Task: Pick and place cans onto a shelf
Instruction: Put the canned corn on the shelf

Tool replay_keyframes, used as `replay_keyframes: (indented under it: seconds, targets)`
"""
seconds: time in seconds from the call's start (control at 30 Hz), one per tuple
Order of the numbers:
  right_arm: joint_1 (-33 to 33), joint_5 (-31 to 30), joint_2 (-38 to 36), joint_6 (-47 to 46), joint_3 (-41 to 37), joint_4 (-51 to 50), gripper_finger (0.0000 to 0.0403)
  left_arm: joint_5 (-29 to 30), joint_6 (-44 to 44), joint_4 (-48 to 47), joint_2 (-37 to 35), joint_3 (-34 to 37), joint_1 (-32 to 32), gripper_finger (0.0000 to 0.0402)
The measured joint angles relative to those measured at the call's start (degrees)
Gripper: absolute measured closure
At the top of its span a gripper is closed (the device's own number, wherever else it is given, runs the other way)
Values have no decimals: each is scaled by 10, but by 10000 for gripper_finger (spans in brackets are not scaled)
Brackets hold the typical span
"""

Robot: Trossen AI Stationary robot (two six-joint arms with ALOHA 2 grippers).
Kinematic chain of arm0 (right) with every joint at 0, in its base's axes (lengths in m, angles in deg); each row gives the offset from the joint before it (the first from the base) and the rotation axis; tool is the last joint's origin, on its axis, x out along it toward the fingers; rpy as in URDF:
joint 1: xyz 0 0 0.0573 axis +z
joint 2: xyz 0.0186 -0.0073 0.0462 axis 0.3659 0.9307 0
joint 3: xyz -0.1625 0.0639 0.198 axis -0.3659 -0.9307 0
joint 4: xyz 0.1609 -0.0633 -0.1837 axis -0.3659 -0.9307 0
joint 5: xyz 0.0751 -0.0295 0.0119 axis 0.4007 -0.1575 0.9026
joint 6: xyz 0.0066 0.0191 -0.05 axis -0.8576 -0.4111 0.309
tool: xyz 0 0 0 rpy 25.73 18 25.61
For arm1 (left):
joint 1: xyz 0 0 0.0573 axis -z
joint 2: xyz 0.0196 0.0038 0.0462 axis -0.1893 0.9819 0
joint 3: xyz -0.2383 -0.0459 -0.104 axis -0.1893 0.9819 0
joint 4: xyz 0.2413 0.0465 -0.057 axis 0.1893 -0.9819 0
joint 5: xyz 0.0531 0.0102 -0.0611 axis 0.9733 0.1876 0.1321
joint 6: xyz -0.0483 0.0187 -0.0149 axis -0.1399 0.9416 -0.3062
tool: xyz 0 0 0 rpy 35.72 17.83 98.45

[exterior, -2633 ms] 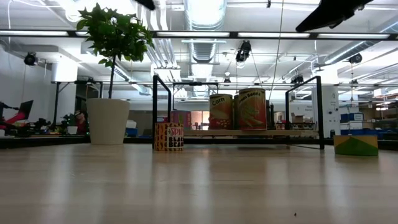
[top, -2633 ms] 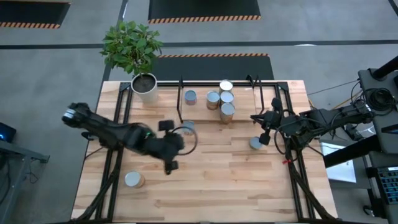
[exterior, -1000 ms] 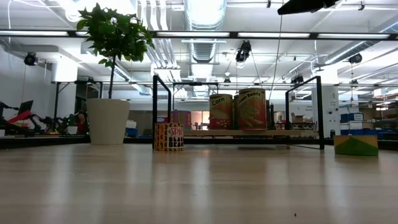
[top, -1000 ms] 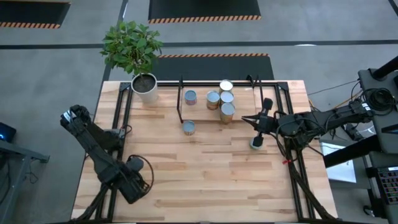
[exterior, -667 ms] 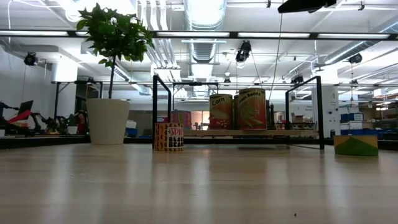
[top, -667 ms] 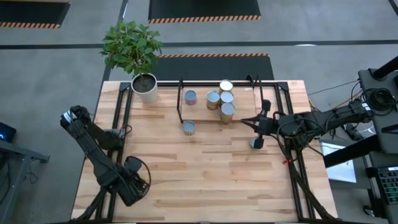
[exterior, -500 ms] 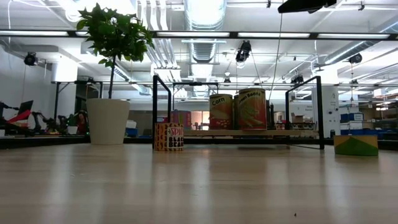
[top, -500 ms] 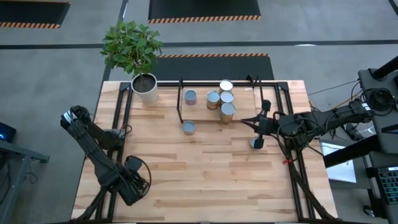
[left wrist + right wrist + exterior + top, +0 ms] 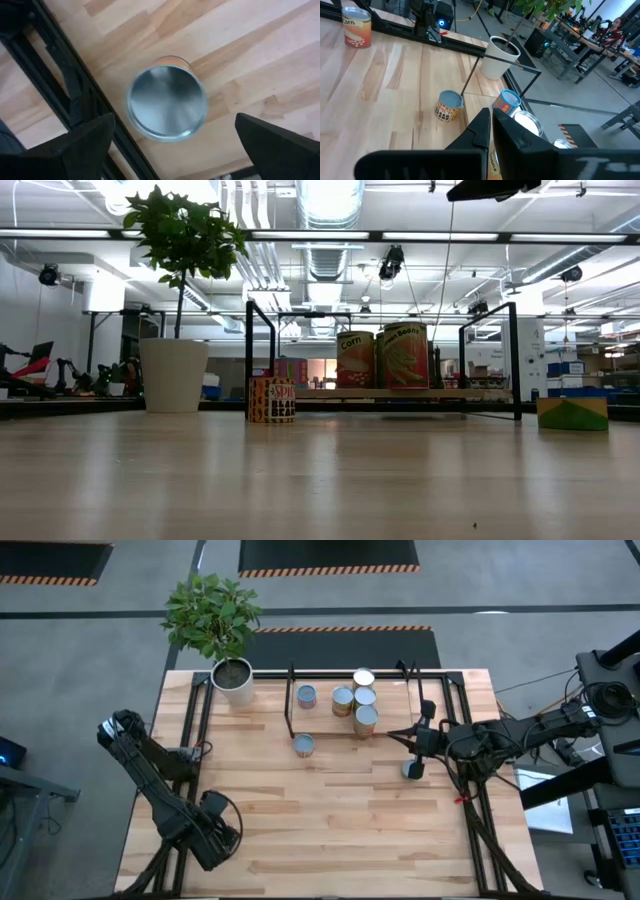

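A can (image 9: 166, 102) with a silvery top stands upright on the table near its near left corner. My left gripper (image 9: 212, 830) hangs over it, pointing down and hiding it in the high view. It is open, one finger (image 9: 85, 145) on each side of the can, touching nothing. The black-rod shelf (image 9: 400, 668) at the table's far side carries several cans (image 9: 364, 698). One can (image 9: 303, 745) stands in front of the shelf, another (image 9: 410, 770) below my right gripper (image 9: 402, 732). The right gripper is shut (image 9: 489, 114) and holds nothing, above the table's right part.
A white pot with a green plant (image 9: 233, 680) stands at the far left corner, left of the shelf. Black frame rails (image 9: 65, 95) run along the table's left edge close beside the near left can. Bare wood lies across the table's middle and near side.
Since the earliest frame my left arm has swung from the table's middle to the near left corner and now stands over the can there. Over the last second it has hardly moved. The cans have stayed where they were.
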Motion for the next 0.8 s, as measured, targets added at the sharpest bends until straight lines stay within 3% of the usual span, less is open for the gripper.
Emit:
replay_keyframes:
  seconds: [0.17, 0.8]
  targets:
    - [0, 0, 0, 1, 0, -1, 394, -1, 16, 43, 3, -20, -4, 26]
    - [0, 0, 0, 0, 0, -4, 394, 0, 31, 4, 18, 9, 1, 38]
